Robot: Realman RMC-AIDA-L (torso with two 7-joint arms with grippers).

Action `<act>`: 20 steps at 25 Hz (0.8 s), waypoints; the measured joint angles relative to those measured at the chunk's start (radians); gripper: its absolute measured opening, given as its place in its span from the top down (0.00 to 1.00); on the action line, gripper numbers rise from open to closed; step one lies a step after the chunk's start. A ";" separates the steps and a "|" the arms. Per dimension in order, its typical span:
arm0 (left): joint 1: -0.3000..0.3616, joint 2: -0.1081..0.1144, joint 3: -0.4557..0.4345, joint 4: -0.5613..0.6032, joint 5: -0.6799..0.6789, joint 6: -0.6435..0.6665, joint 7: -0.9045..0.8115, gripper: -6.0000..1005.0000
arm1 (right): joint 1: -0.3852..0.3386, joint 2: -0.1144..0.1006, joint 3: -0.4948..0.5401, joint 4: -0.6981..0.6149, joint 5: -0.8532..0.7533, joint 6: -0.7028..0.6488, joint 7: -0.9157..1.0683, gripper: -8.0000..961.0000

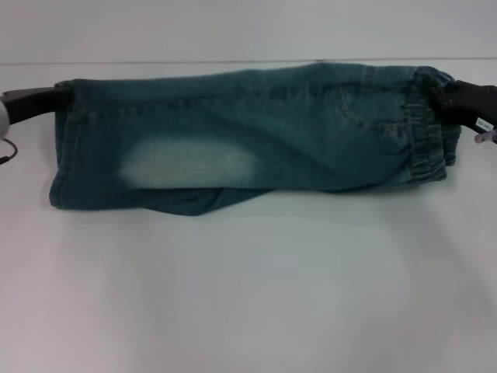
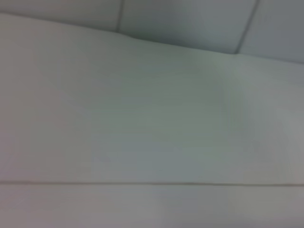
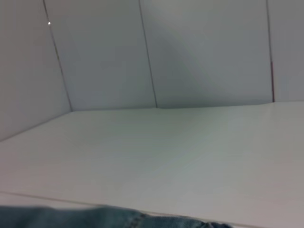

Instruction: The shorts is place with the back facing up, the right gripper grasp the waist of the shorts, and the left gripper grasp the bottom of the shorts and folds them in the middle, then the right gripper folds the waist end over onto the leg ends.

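Note:
The shorts (image 1: pixel 248 132) are folded in half lengthwise into a long blue denim band with a pale bleached patch, stretched across the head view. The left gripper (image 1: pixel 56 97) grips the top corner at the leg ends (image 1: pixel 66 148), on the left. On the right, the labelled right gripper (image 1: pixel 444 97) holds the top corner at the elastic waist (image 1: pixel 425 136). Between the two claws the top edge runs taut while the lower fold sags toward the table. A strip of denim (image 3: pixel 118 218) edges the right wrist view. The left wrist view holds only white surface.
The white table (image 1: pixel 248 295) spreads wide in front of the shorts. Behind them stands a white panelled wall (image 1: pixel 233 31), whose seams show in the right wrist view.

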 joint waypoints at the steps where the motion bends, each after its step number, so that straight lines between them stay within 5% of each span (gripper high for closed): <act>1: -0.002 -0.005 0.003 0.002 0.000 -0.001 0.019 0.87 | 0.003 0.000 -0.010 0.000 0.000 0.006 0.004 0.82; 8: 0.007 -0.069 0.008 0.034 -0.022 -0.127 0.094 0.79 | 0.019 0.008 -0.031 0.006 0.000 0.074 0.013 0.79; 12: 0.015 -0.073 0.015 0.037 -0.032 -0.135 0.099 0.72 | 0.015 -0.002 -0.064 -0.001 -0.001 0.078 0.065 0.78; 20: 0.038 -0.068 0.016 0.041 -0.062 -0.057 0.100 0.48 | 0.019 -0.036 -0.114 -0.070 -0.146 0.075 0.321 0.32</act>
